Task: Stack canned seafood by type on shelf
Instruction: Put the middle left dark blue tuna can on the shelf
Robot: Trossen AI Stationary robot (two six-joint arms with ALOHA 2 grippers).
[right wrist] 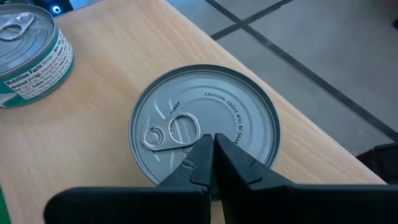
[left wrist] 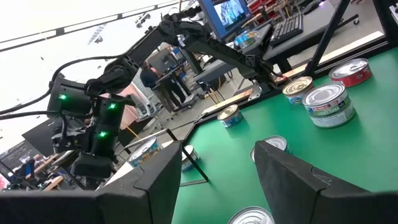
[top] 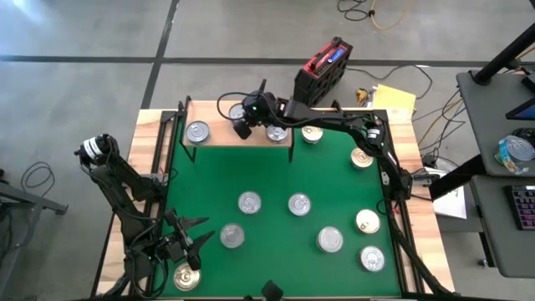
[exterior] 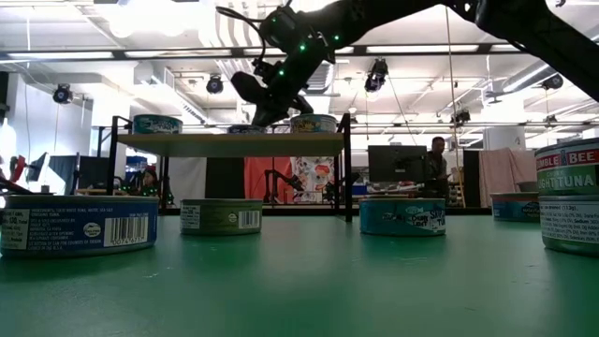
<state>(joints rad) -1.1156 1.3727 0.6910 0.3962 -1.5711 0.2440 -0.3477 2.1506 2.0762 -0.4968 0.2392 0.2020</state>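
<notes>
Reading "CAUTION: EDGES SHARP" on silver tin (right wrist: 204, 127), right pincer (right wrist: 212, 163) clenched above it, left pincer (left wrist: 214, 171) released.

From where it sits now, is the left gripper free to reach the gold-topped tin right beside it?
Probably yes: the left gripper is open, and the gold-topped tin sits just beside it on the green mat with nothing between.
</notes>
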